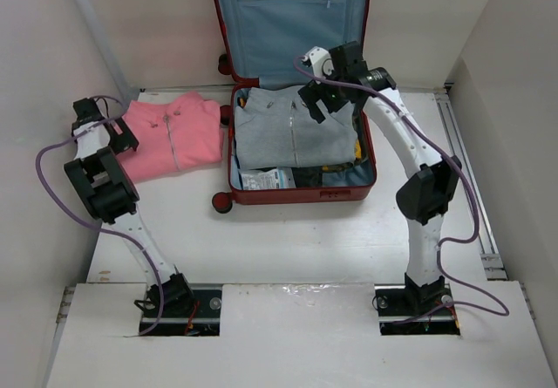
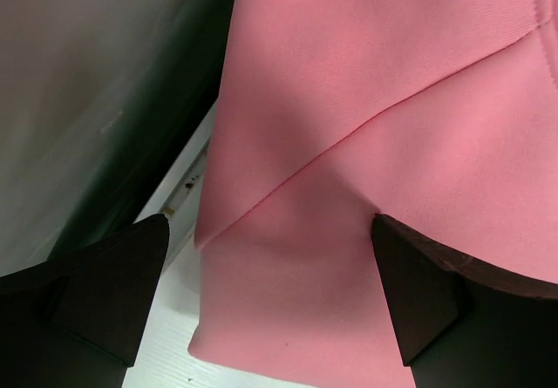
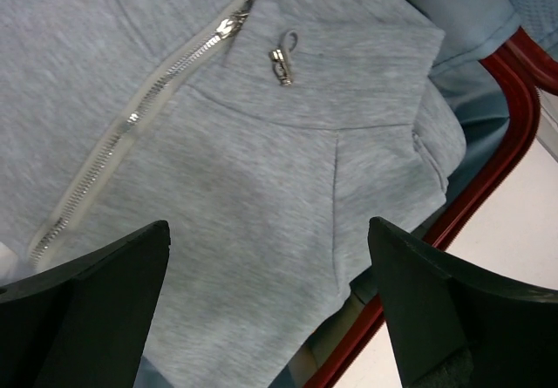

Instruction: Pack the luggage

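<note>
Your luggage [image 1: 301, 194] lies open at the far middle of the counter [image 1: 288, 248]. Its lid stands up against the back wall, showing the light blue lining, and its dark-red base sits flat with 1 small wheel [image 1: 222, 202] sticking out at the near-left corner. A folded grey zip-up top [image 1: 283, 131] fills most of the base. Along the near wall beside it you see a white-and-blue packet [image 1: 266, 179] and some dark items too small to name.

Your right fingers [image 1: 321, 102] hang over the far-right part of the grey top, spread wide and holding nothing. The right wrist view shows the zipper [image 3: 139, 118] and its pull between them, and the red rim just off to the right.

A folded pink garment [image 1: 174, 135] lies on the counter just left of the luggage, apart from it. Your left fingers [image 1: 126, 139] sit at its left edge, also spread wide with nothing held. In the left wrist view, 1 finger is over bare counter and the other is over the pink fabric. You cannot tell whether either one touches the cloth.
</note>
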`<state>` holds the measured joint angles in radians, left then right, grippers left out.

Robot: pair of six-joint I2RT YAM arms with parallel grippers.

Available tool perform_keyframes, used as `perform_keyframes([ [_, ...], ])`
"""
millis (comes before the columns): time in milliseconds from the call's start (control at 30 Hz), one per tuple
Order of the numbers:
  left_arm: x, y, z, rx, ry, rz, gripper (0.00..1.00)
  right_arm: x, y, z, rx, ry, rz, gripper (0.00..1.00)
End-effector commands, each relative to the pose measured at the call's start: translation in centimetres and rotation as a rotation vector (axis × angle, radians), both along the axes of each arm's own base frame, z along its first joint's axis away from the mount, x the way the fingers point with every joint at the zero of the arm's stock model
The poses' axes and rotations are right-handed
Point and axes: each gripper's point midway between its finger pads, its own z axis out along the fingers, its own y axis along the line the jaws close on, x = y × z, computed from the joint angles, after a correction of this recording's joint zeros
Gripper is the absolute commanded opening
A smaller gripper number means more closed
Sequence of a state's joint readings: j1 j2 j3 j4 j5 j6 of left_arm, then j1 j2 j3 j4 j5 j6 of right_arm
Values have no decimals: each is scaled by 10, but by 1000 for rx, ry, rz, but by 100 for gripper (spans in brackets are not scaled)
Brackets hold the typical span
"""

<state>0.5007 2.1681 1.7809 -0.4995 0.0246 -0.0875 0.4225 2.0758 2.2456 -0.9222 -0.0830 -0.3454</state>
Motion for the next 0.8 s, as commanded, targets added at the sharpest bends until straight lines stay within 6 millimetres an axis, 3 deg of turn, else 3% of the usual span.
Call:
perform_keyframes([
  [0,-2,-2,-7,-15,-17,-8,100,-5,7,33,1,-77,5,99],
  [100,-4,-9,-26,-75,-3,-50,100,-7,11,33,-4,-80,9,99],
  [267,-12,-57,-53,-290,7,-216,100,-10,6,45,-7,-101,-6,99],
  [400,-19,-90,-55,-423,-34,-320,72,-12,-2,60,-15,-137,-35,99],
  [433,-24,-92,-60,-429,-22,-326,61,-11,-4,60,-20,-140,-42,99],
  [533,-32,-99,-63,-450,-3,-363,46,-14,-7,70,-17,-160,-51,99],
  [567,-34,-101,-66,-464,5,-372,35,-15,-10,74,-18,-171,-59,99],
  [667,-47,-109,-73,-493,39,-391,16,-16,-21,87,-29,-202,-84,99],
  [700,-51,-111,-76,-500,47,-389,1,-16,-21,87,-29,-202,-84,99],
  [767,-59,-113,-77,-498,66,-381,0,-21,-27,97,-32,-223,-102,99],
])
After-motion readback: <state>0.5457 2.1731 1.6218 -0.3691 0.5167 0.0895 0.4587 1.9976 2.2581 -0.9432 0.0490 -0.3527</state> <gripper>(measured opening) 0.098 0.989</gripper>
